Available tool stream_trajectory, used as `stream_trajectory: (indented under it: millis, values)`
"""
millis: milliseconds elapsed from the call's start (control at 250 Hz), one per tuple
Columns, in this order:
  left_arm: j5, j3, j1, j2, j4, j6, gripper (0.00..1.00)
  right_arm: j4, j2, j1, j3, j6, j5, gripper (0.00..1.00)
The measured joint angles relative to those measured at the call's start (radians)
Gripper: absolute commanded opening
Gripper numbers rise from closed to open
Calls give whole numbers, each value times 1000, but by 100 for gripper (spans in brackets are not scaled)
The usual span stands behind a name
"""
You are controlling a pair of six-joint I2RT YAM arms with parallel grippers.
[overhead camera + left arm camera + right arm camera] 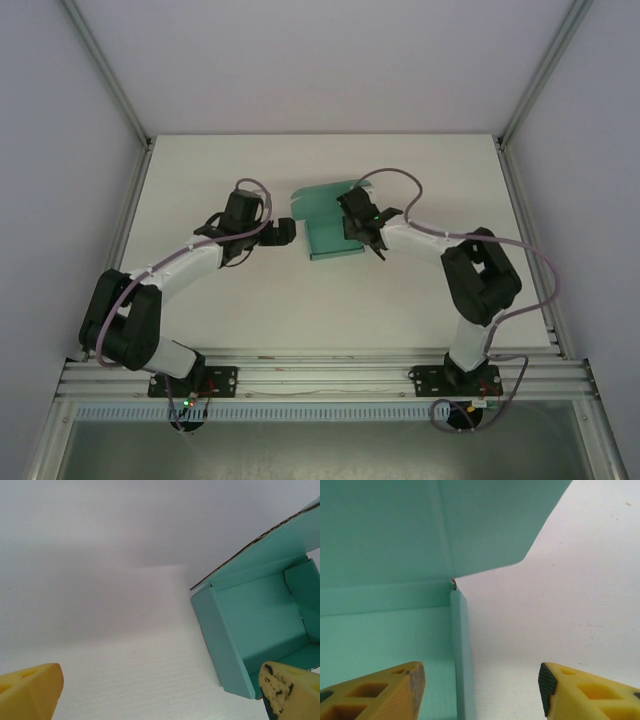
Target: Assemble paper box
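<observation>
Right claw (481, 677) partly open, empty, straddling box (380, 630) side wall. Left claw (161, 692) open, empty, box just beside one finger. Closing crooked may crush that wall.

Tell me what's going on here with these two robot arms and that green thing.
Two robot arms are working on a green paper box on a white table. The box is half made: its walls stand up and the lid flap is open. The right gripper is open and straddles one side wall, one finger inside, one outside. The left gripper is open too, close beside the box; I can't tell if it touches.
</observation>
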Motion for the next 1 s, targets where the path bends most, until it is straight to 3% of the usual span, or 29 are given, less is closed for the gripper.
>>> stream_trajectory:
  millis: [128, 244, 440, 604, 700, 815, 887, 999]
  values:
    - [3, 39, 0, 0, -32, 35, 100, 56, -74, -37, -59, -50, -106, 78]
    - [12, 98, 0, 0, -63, 98, 100, 84, -138, -111, -76, -172, -270, 100]
    - [98, 229, 8, 37, -111, 257, 100, 5, -161, -236, 36, -502, -568, 100]
    - [157, 336, 12, 121, -174, 404, 100, -162, -75, -269, 271, -810, -697, 100]
    - [189, 390, 19, 169, -228, 491, 100, -302, 12, -279, 417, -998, -741, 96]
    - [210, 488, 25, 241, -309, 573, 99, -486, 140, -288, 589, -1165, -768, 82]
    - [220, 552, 26, 289, -349, 622, 90, -592, 221, -292, 686, -1232, -770, 67]
    - [233, 638, 25, 356, -419, 688, 74, -714, 312, -294, 787, -1299, -765, 61]
